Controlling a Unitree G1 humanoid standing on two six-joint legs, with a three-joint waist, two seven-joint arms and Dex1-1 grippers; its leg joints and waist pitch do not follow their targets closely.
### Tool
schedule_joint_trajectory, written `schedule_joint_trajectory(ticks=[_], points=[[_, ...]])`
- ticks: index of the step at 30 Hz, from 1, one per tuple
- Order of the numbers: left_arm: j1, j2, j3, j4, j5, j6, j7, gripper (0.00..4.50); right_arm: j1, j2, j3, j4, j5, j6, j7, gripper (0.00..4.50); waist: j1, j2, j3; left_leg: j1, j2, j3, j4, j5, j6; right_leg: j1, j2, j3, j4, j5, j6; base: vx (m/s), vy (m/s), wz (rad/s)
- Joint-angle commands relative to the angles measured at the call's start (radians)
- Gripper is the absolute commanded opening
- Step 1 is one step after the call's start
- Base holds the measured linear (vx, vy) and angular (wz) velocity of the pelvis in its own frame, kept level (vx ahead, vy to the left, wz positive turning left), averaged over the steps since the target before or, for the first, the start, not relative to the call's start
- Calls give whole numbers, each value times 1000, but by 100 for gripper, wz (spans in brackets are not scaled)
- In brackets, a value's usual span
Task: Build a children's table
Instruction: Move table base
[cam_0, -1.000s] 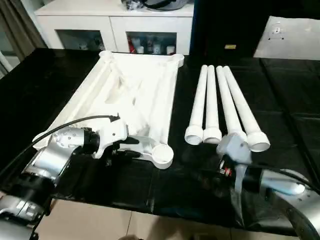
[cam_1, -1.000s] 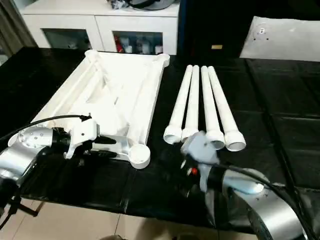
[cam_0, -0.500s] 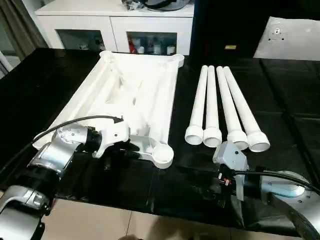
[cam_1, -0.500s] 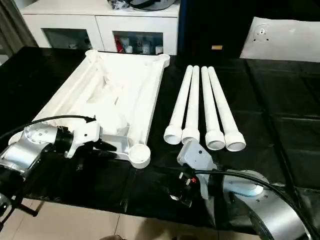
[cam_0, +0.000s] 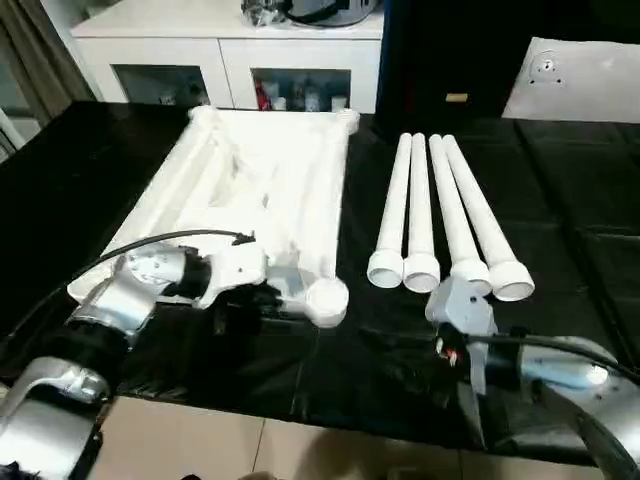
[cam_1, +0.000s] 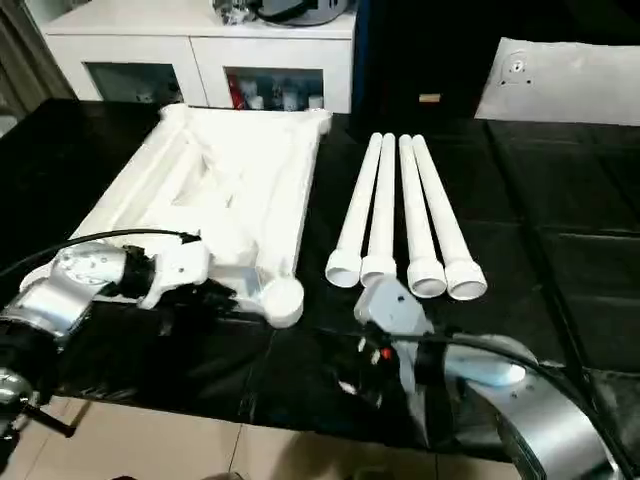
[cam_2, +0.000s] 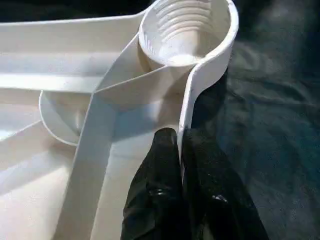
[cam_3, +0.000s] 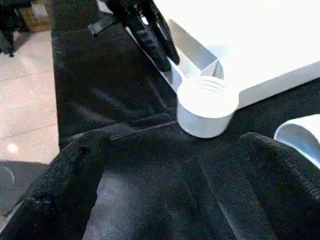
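The white tabletop (cam_0: 262, 180) lies upside down on the black table, ribbed underside up. My left gripper (cam_2: 179, 134) is shut on its thin near rim, just beside the round corner socket (cam_2: 185, 30); in the left eye view this gripper (cam_0: 268, 297) sits at the tabletop's near right corner. Several white tube legs (cam_0: 440, 215) lie side by side to the right of the tabletop. My right gripper (cam_3: 170, 145) stands wide open and holds nothing, low over the black cloth. It faces the corner socket (cam_3: 206, 105) at a short distance.
A white cabinet with glass doors (cam_0: 230, 70) stands behind the table. A flat white board (cam_0: 580, 80) leans at the back right. The black cloth (cam_0: 570, 200) covers the table, and tiled floor (cam_0: 200, 440) shows past its near edge.
My left fingers have closed onto the tabletop's near rim by the corner socket. The right gripper has stayed open, its wrist shifting only slightly.
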Motion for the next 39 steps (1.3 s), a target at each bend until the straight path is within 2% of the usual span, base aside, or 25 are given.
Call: schedule_joint_trajectory(ticks=[1, 3, 4, 5, 6, 9, 11, 13, 14, 16, 17, 18, 20, 22, 23, 24, 26, 27, 30, 31, 32, 34, 35, 36, 39], points=[[24, -3, 37, -22, -29, 72, 26, 1, -18, 7, -34, 0, 11, 1, -11, 450, 6, -17, -57, -14, 96, -31, -90, -95, 27, 54, -96, 52, -80, -190, -251, 0, 0, 0], [31, -11, 39, -36, -28, 78, 32, 1, -28, 10, -35, 5, 9, -1, -14, 450, 4, -21, -60, -13, 95, -30, -86, -63, 41, 53, -94, 50, -76, -121, -264, 0, 0, 0], [34, -11, 35, -37, -22, 88, 36, 1, -31, 11, -34, 7, 10, 0, -13, 450, 4, -19, -63, -14, 93, -29, -84, -47, 47, 54, -94, 50, -73, -96, -268, 0, 0, 0], [39, -9, 28, -40, -14, 84, 36, 1, -35, 12, -31, 10, 8, -2, -14, 450, 6, -20, -64, -16, 91, -27, -80, -10, 66, 56, -94, 49, -71, -38, -278, 0, 0, 0], [41, -9, 27, -41, -9, 88, 44, 1, -38, 13, -31, 12, 8, -1, -15, 450, 6, -22, -64, -18, 91, -26, -80, -5, 70, 57, -94, 48, -70, -29, -279, 0, 0, 0], [51, -11, 34, -58, -3, 111, 68, 1, -45, 18, -32, 16, 7, -1, -20, 450, 8, -20, -62, -16, 92, -26, -81, -22, 73, 55, -94, 46, -72, -51, -280, 0, 0, 0], [60, -12, 38, -75, -3, 103, 73, 1, -57, 37, -46, 23, 16, 9, -38, 450, 6, -25, -59, -15, 92, -24, -83, -48, 65, 53, -93, 47, -76, -106, -274, 0, 0, 0], [69, -14, 48, -101, -13, 118, 72, 1, -73, 59, -59, 33, 15, 11, -63, 450, 5, -23, -59, -15, 93, -25, -85, -56, 58, 52, -94, 47, -76, -128, -272, 0, 0, 0], [76, -13, 57, -127, -26, 125, 67, 29, -89, 81, -68, 44, 12, 7, -85, 450, 5, -22, -59, -12, 94, -25, -86, -62, 52, 49, -93, 47, -77, -144, -268, 0, 0, 0], [89, -11, 70, -166, -48, 138, 61, 29, -108, 112, -81, 54, 29, 33, -111, 450, 2, -22, -60, -12, 95, -26, -87, -54, 47, 49, -92, 47, -74, -122, -272, 0, 0, 0], [95, -10, 77, -185, -59, 148, 57, 47, -116, 128, -88, 57, 43, 54, -123, 450, 3, -20, -63, -12, 95, -25, -85, -36, 49, 49, -92, 47, -70, -87, -276, 0, 0, 0], [117, 5, 87, -244, -84, 173, 42, 62, -149, 151, -78, 68, 13, 56, -163, 450, 3, -22, -65, -12, 94, -24, -83, -9, 56, 50, -91, 46, -65, -38, -285, 0, 0, 0], [150, 27, 109, -325, -108, 203, 45, 79, -208, 204, -66, 94, -50, 56, -255, 450, -2, -17, -68, -15, 92, -24, -82, 41, 56, 46, -89, 42, -56, 34, -297, 0, 0, 0], [167, 39, 122, -363, -113, 212, 55, 90, -237, 233, -65, 111, -68, 74, -299, 450, 1, -17, -65, -11, 89, -20, -81, 28, 57, 44, -86, 42, -60, 17, -296, 0, 0, 0], [193, 55, 143, -416, -120, 240, 70, 100, -285, 258, -45, 143, -127, 107, -366, 450, 3, -13, -64, -10, 91, -20, -83, 11, 46, 43, -86, 42, -60, -9, -296, 0, 0, 0], [214, 66, 157, -458, -127, 255, 77, 108, -332, 266, -24, 174, -129, 206, -372, 450, 3, -17, -62, -9, 89, -19, -86, -6, 31, 43, -83, 42, -62, -39, -289, 0, 0, 0], [238, 73, 177, -508, -135, 283, 87, 124, -372, 287, -19, 210, -132, 250, -393, 450, 2, -10, -61, -5, 89, -21, -87, -25, 10, 42, -82, 42, -59, -61, -290, 0, 0, 0], [292, 89, 217, -614, -155, 342, 107, 134, -445, 333, -18, 279, -119, 284, -412, 450, 1, -13, -61, -6, 90, -20, -86, -42, -3, 44, -88, 46, -60, -72, -290, 0, 0, 0], [350, 113, 241, -716, -174, 397, 119, 155, -508, 362, -13, 356, -137, 294, -440, 450, 2, -11, -60, -7, 89, -19, -88, -37, -16, 42, -84, 45, -58, -65, -285, 0, 0, 0], [362, 117, 246, -740, -179, 411, 123, 155, -521, 365, -7, 372, -145, 294, -442, 450, 3, -18, -58, -8, 88, -17, -90, -34, -17, 41, -79, 44, -59, -56, -279, 0, 0, 0], [396, 124, 263, -810, -195, 453, 139, 161, -559, 392, -16, 430, -165, 300, -478, 450, 5, -17, -62, -4, 89, -17, -87, -30, -23, 40, -81, 44, -53, -44, -284, 0, 0, 0], [411, 122, 276, -844, -204, 475, 154, 168, -577, 411, -32, 465, -172, 301, -505, 450, 4, -13, -58, -6, 86, -15, -89, -37, -30, 38, -80, 44, -57, -55, -283, 0, 0, 0], [437, 115, 301, -917, -221, 534, 189, 182, -617, 443, -66, 554, -197, 306, -569, 450, 8, -17, -60, -2, 86, -12, -88, -44, -40, 36, -78, 46, -54, -44, -281, 0, 0, 0], [440, 115, 303, -925, -221, 541, 193, 191, -622, 447, -70, 567, -200, 304, -577, 450, 6, -16, -58, -7, 86, -16, -92, -40, -45, 40, -79, 45, -53, -43, -282, 0, 0, 0], [457, 111, 303, -989, -231, 598, 210, 203, -662, 483, -121, 695, -214, 260, -655, 450, 9, -15, -58, -4, 82, -13, -92, -64, -60, 37, -78, 44, -57, -66, -274, 0, 0, 0]])
